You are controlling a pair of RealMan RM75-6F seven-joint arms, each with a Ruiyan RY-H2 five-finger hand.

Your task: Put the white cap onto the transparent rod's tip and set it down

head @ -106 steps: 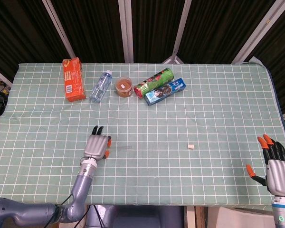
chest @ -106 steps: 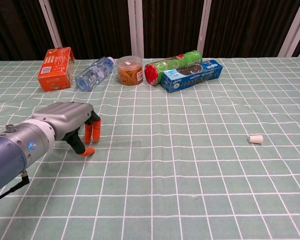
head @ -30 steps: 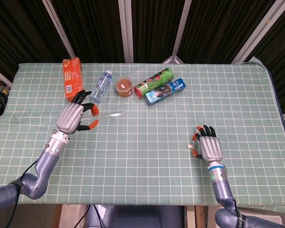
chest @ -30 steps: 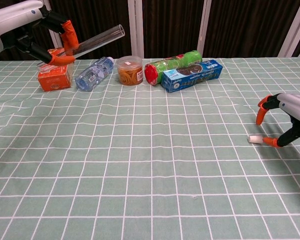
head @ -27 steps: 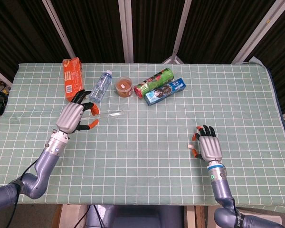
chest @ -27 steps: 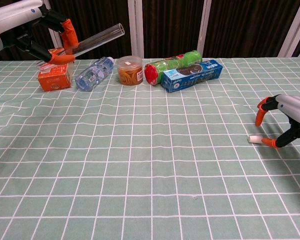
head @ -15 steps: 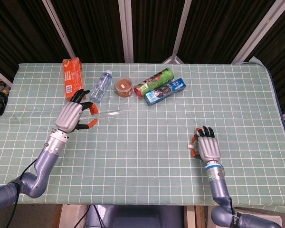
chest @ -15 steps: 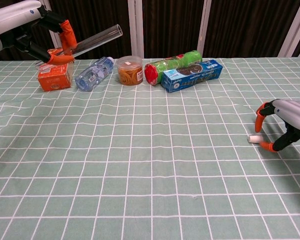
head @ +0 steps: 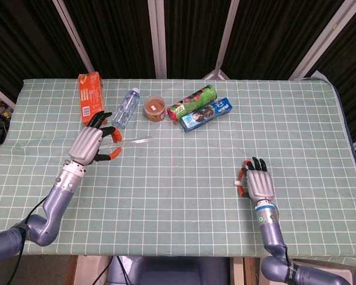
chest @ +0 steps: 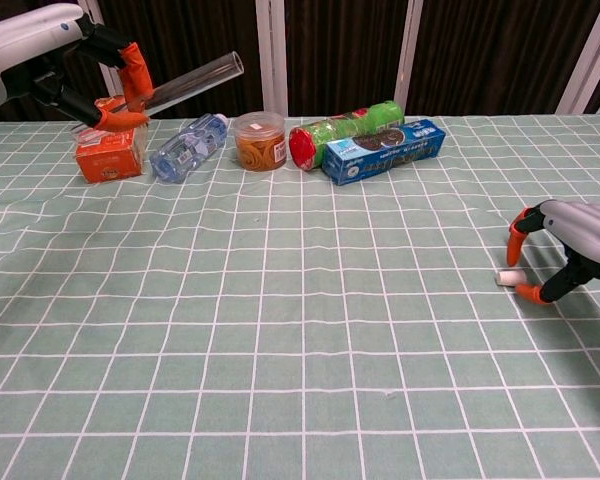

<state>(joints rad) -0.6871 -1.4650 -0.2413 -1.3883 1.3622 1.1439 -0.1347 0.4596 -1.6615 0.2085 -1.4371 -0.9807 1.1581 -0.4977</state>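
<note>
Two hands: both show over a table (head: 184,172) under a green checked cloth, one at each side.
Left hand (head: 90,145): raised above the left part of the table, fingers closed around one end of the clear rod.
Clear rod (chest: 185,82): held off the cloth, slanting up and away from the left hand toward the middle; in the chest view its open far end points up and to the right, above the row of goods. In the head view it is a faint thin line (head: 133,140).
Orange box (head: 90,98): lying at the back left, just beyond the left hand.
Water bottle (head: 126,107): on its side next to the box, cap toward the back edge.
Small tub (head: 155,108): round, clear, with brown contents, standing right of the bottle.
Green can (head: 192,102): lying on its side, red end toward the tub, touching the blue box (head: 206,114) that lies along its near side.
White cap (chest: 507,278): small, lying on the cloth at the right, well apart from the rod.
Right hand (head: 258,183): low over the cloth at the right, palm down, with thumb and a finger curved to either side of the cap; their orange tips sit just beside it, and I cannot tell whether they touch it. The cap is not lifted.
</note>
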